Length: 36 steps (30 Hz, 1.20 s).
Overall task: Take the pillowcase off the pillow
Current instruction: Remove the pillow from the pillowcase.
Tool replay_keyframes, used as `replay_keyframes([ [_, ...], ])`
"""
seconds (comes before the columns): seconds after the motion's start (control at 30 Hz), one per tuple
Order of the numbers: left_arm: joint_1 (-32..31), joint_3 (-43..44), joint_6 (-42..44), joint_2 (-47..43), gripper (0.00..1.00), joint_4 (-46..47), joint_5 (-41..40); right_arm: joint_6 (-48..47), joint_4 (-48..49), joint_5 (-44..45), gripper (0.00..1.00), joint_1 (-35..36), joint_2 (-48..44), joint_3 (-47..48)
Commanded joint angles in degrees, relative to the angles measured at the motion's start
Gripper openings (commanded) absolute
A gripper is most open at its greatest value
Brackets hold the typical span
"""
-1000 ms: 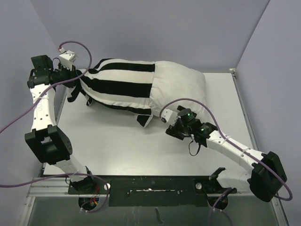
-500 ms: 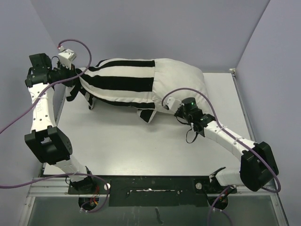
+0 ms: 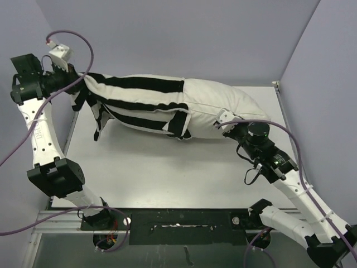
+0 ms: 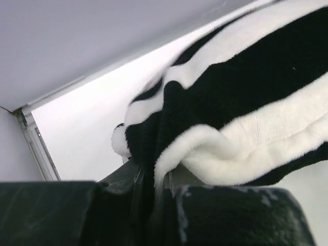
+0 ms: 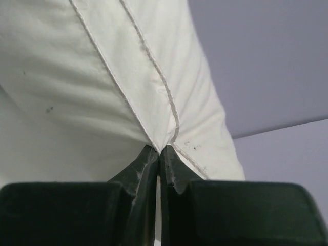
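Observation:
The black and white striped pillowcase covers the left half of the pillow and is stretched out toward the far left. My left gripper is shut on its end; the wrist view shows fluffy striped fabric pinched between the fingers. The plain white pillow sticks out of the cover on the right. My right gripper is shut on its near right edge, the fingertips pinching a seamed fold of white cloth. Pillow and cover hang taut between the two grippers.
The grey table lies under the pillow, with a raised rail on its right edge and left edge. Grey walls close in the back and both sides. Purple cables loop off both arms.
My right gripper went from open beside the pillow to shut on its edge and pulled right. My left gripper pulled the cover up and left. The pillow and cover are stretched longer.

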Motion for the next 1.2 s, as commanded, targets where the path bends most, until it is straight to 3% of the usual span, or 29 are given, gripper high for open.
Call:
replay_keyframes([
  [0.0, 5.41, 11.66, -9.59, -8.15, 0.0, 8.37, 11.58, 1.99, 0.01, 2.51, 0.0, 0.72, -7.01, 12.23],
  [0.1, 8.03, 15.58, -15.07, -7.63, 0.0, 9.22, 14.48, 3.83, -1.87, 3.63, 0.0, 0.6, -5.69, 17.88],
  [0.23, 5.88, 15.67, -12.54, -6.0, 0.0, 6.25, 10.71, 5.79, -6.29, 4.08, 0.0, -2.33, 5.08, 25.93],
  [0.4, -1.17, 9.09, -2.11, -2.11, 0.0, 1.99, -3.6, 19.41, -11.94, -13.72, 0.0, -18.96, 25.9, 35.73],
  [0.47, -2.49, 2.35, 0.14, -1.7, 0.0, 5.14, -6.7, 20.52, -10.45, -14.29, 0.0, -19.98, 31.18, 36.37],
  [0.57, -3.62, -5.77, 2.76, -1.02, 0.0, 8.5, -9.86, 21.83, -8.16, -14.06, 0.15, -20.0, 36.08, 35.82],
  [0.6, -3.88, -8.39, 3.51, -0.82, 0.0, 9.43, -10.69, 22.69, -7.73, -13.01, 0.25, -20.17, 36.85, 35.44],
  [0.67, -3.92, -11.22, 4.7, -0.46, 0.0, 10.04, -11.27, 25.12, -5.35, -10.53, 0.65, -20.58, 36.18, 33.05],
  [0.73, -3.99, -13.6, 6.35, -0.41, 0.0, 10.37, -11.42, 27.74, -1.91, -7.15, 0.95, -21.31, 34.15, 29.37],
  [0.83, -3.93, -16.12, 8.18, -0.21, 0.0, 11.47, -11.44, 34.64, 0.1, -8.67, 0.98, -25.16, 32.22, 26.05],
  [1.0, -3.99, -16.88, 9.53, 0.34, 0.0, 11.32, -12.87, 48.15, 0.54, -23.87, 0.98, -32.93, 33.71, 24.96],
  [1.17, -3.22, -18.61, 10.35, -0.92, 0.0, 11.33, -12.48, 51.01, -1.09, -23.29, 0.98, -33.33, 31.03, 21.89],
])
